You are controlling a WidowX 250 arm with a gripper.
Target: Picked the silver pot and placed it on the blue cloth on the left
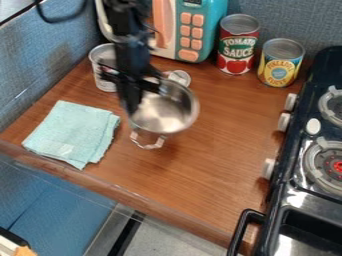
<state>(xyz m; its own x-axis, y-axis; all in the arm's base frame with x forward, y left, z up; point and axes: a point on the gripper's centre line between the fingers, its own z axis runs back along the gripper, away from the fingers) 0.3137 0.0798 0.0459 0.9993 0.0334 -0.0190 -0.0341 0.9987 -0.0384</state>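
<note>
Blk stove point(298, 197) beside wood ctr point(200, 172), blue wall point(280, 17) behind, gripper point(136, 106) clamped on pot point(163, 112) rim.

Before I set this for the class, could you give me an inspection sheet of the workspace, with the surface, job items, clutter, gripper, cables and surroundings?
Surface: wooden counter; front edge looks worn.
Job's things: silver pot in the gripper, not on the blue cloth; cloth folded, at the view's left near the front edge.
Clutter: tomato can and pineapple can at the back; toy microwave; another can, partly behind the gripper.
Gripper: the gripper is at the pot's left side; it holds the pot by the rim.
Cables: black cable loops at upper left.
Surroundings: stove at right; blue-grey wall behind.
</note>
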